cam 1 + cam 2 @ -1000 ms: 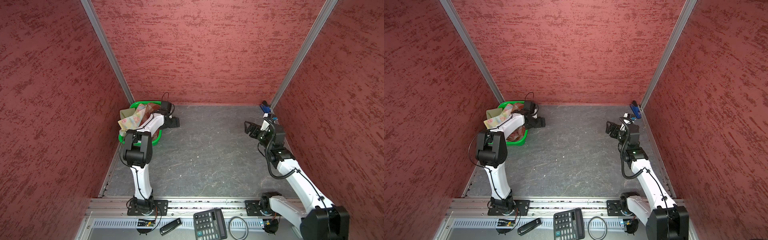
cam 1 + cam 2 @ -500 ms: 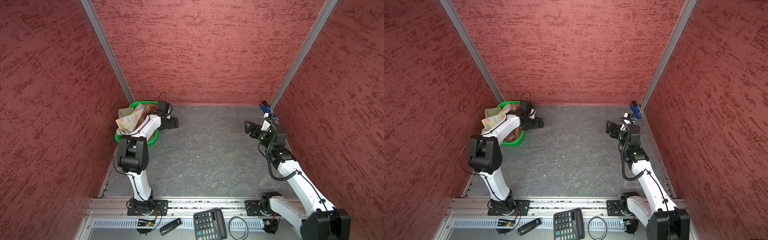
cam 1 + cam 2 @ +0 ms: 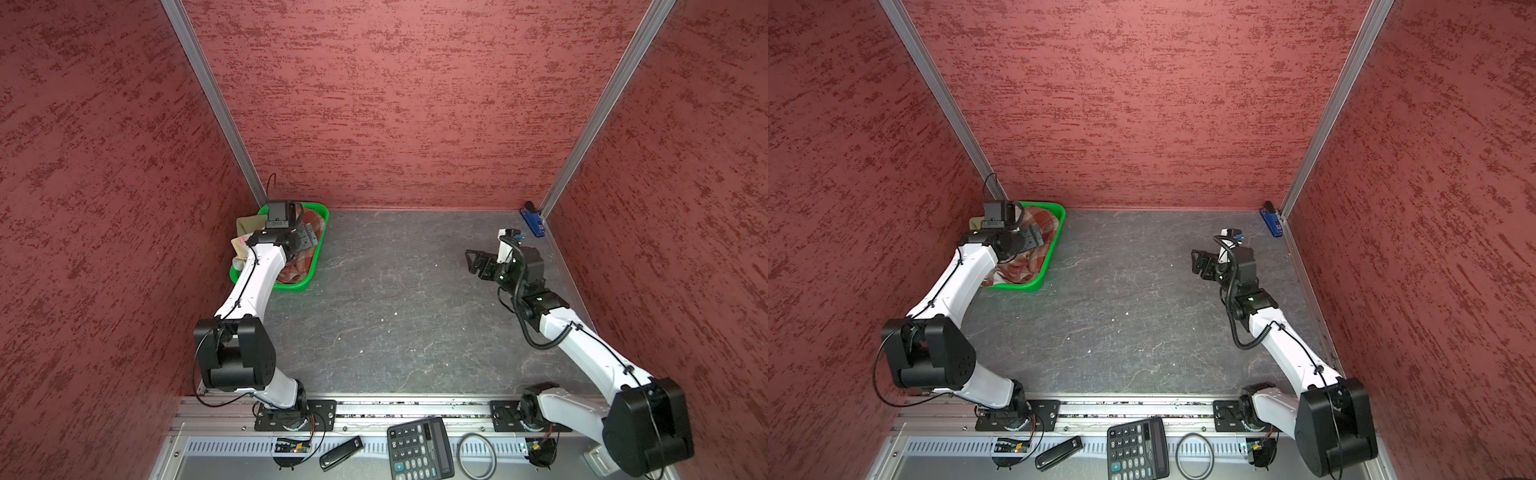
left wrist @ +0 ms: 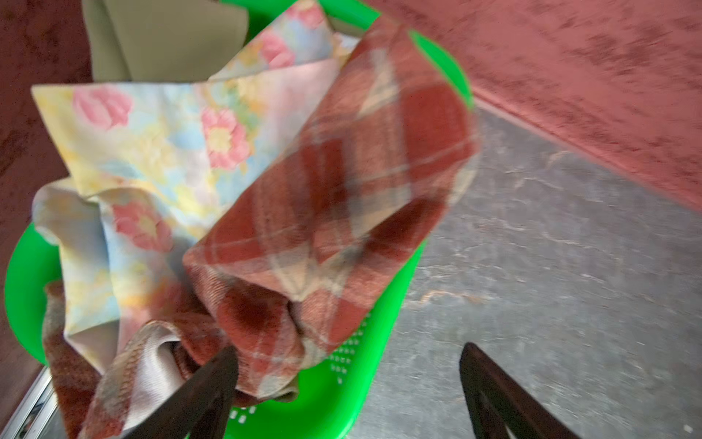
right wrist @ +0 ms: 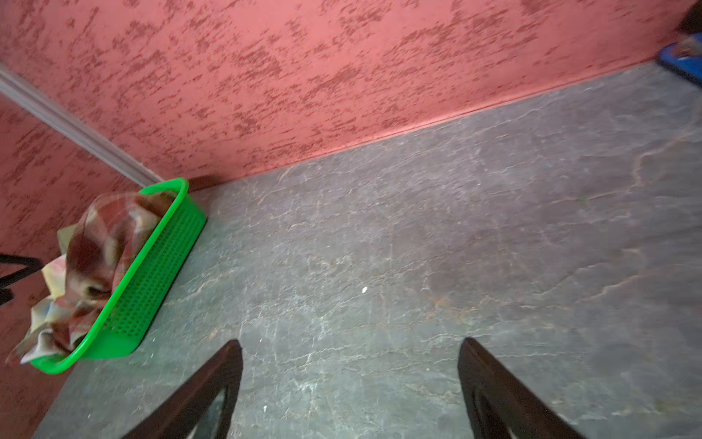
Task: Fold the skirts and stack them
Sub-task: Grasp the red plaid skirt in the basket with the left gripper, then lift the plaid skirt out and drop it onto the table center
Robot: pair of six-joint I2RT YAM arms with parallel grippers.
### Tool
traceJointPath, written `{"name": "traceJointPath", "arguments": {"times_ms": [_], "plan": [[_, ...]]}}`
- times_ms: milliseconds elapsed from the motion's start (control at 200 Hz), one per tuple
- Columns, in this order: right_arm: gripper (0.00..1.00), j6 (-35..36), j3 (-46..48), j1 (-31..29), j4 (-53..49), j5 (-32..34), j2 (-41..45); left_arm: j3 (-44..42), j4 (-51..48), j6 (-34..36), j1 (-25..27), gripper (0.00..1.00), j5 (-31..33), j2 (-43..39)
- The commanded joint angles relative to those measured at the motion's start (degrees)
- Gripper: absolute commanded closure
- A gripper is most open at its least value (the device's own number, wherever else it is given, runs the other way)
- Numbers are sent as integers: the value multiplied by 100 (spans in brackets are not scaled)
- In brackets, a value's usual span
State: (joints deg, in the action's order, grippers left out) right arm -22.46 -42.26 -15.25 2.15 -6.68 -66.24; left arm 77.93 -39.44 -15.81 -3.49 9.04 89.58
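Skirts [image 4: 273, 228] lie just under the left gripper [image 4: 349, 351], its jaws wide apart and empty, close to the plaid skirt [image 4: 342, 182]. Beside it sit the floral skirt [image 4: 152, 152] and olive skirt [image 4: 171, 38], all heaped in the green basket [image 3: 309, 266] at ten o'clock on the table [image 3: 395, 311]. The right gripper [image 5: 351, 342], likewise spread and empty, hangs above the table at two o'clock

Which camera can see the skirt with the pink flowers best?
The left wrist view: the flowered skirt fills much of it, pink flowers clear, in the green basket. In a top view only a pale edge peeks past the left arm; the right wrist view shows pale scraps.
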Motion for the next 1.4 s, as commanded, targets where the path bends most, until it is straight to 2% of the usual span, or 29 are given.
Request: {"name": "traceJointPath", "arguments": {"times_ms": [0,90,165,225,291,336,426,581,721,831,942,1027,1202,1322,1392], "plan": [[11,49,-205,-355,289,182,-67,-16,334,-53,-16,9,253,395],[10,40,-248,-582,325,265,-106,68,633,-126,-112,11,266,853],[10,48,-303,-686,314,335,-109,278,823,-145,-244,23,204,1202],[11,71,-343,-720,249,398,-79,531,902,-92,-288,48,145,1443],[11,93,-371,-732,191,477,0,933,742,-1,-311,100,112,1608],[11,109,-373,-734,143,558,63,1156,599,-44,-302,100,283,1556],[10,141,-424,-737,-30,716,175,1282,586,-67,-279,100,236,1011],[9,141,-490,-734,-123,865,287,1684,343,311,140,100,285,139],[8,63,-674,-712,-159,921,170,1787,550,399,470,100,-218,-519],[7,-63,-904,-587,-271,967,119,1906,894,405,874,100,-934,-837],[6,-215,-1170,-243,-514,1091,239,2279,1092,636,1603,100,-1350,-848],[6,-447,-1244,242,-514,881,444,2593,1205,589,2005,100,-1808,-722],[6,-485,-1455,796,-934,1166,773,2987,1437,776,3197,100,-2040,-493],[6,-555,-1458,1050,-1106,1210,955,3016,1714,425,3542,100,-2682,-75],[6,-608,-1391,1151,-1146,1233,1066,3111,1778,298,3676,100,-2794,337]]}}
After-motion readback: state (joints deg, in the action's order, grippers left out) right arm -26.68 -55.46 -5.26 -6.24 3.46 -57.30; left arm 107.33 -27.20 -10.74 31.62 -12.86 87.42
